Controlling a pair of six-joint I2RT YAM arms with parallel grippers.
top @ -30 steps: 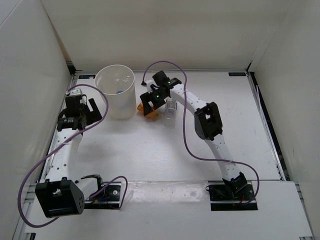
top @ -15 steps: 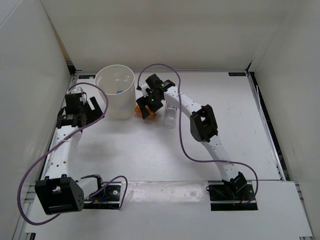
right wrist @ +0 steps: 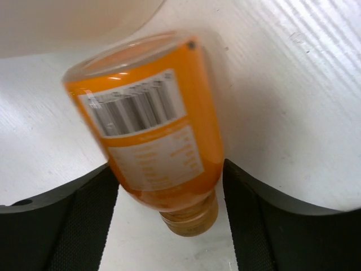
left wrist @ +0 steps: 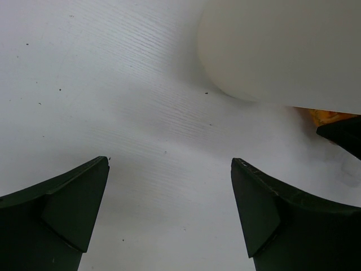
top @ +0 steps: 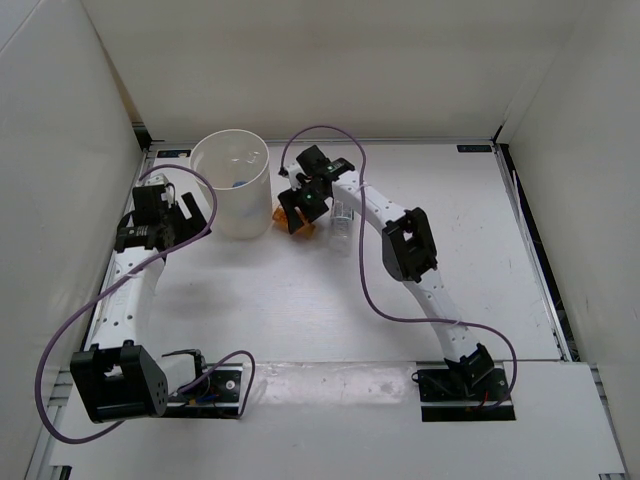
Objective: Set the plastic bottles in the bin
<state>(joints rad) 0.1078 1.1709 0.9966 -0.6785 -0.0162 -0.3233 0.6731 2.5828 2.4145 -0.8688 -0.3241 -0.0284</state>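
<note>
The cream-white bin (top: 222, 205) stands at the back left; a bottle with a blue label (top: 239, 183) lies inside it. The short orange bottle (top: 283, 214) lies on the table just right of the bin. In the right wrist view it (right wrist: 152, 130) lies base toward the camera, slightly blurred. My right gripper (top: 300, 212) (right wrist: 168, 166) is closing around it, a pad on each side. A clear bottle with a pale label (top: 343, 222) lies just right of that gripper. My left gripper (top: 178, 216) (left wrist: 169, 164) is open and empty, left of the bin (left wrist: 282, 51).
White walls enclose the table on the left, back and right. Purple cables loop over both arms. The bin stands close against the orange bottle's left side.
My right gripper has lowered slightly and started closing around the orange bottle. My left gripper has drifted slightly to the right.
</note>
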